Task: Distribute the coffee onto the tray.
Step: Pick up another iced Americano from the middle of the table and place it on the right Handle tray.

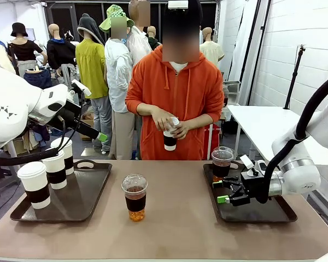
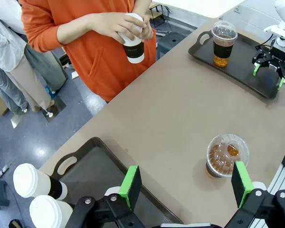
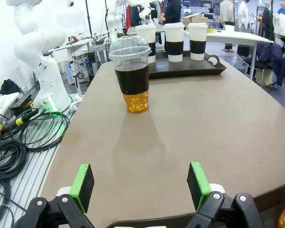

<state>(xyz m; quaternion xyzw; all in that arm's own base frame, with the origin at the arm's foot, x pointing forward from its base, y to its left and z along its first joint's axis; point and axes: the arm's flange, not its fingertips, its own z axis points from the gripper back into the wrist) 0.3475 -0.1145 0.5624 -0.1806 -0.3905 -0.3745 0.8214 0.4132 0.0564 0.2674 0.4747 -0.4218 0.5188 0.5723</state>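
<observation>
Flagging the one relation that counts: the clear dome-lidded cup (image 1: 135, 196) is stood upright on bare table between the two trays, to the left of the right gripper (image 1: 220, 191) and a little nearer than it.

The right gripper is held low over the right tray (image 1: 262, 217). Its jaws are spread wide, nothing is between the pads, and the fingers are pointed left across the table. In the right wrist view the cup is seen straight ahead, a touch left of the midline between the pads and well apart from them. Its long axis is vertical, so a side-on grasp around the body is judged the natural approach.

The left gripper (image 2: 186, 184) is also open and empty, but it is carried high above the right edge of the left tray (image 1: 82, 199). In its wrist view the cup is seen below, just beyond one pad rather than between the two. A descent and a re-aim would be needed, so the right arm is judged better placed.

Three white paper cups (image 1: 56, 169) with dark sleeves are parked on the left tray's left side. A second clear cup (image 1: 222, 164) is set in the right tray's far-left corner. A fourth sleeved paper cup (image 1: 170, 136) is held in the person's hands (image 1: 164, 119) at the far side.

With three cups on one tray and one on the other, the right tray is judged the likely destination. Clearance to the second clear cup is to be watched.
</observation>
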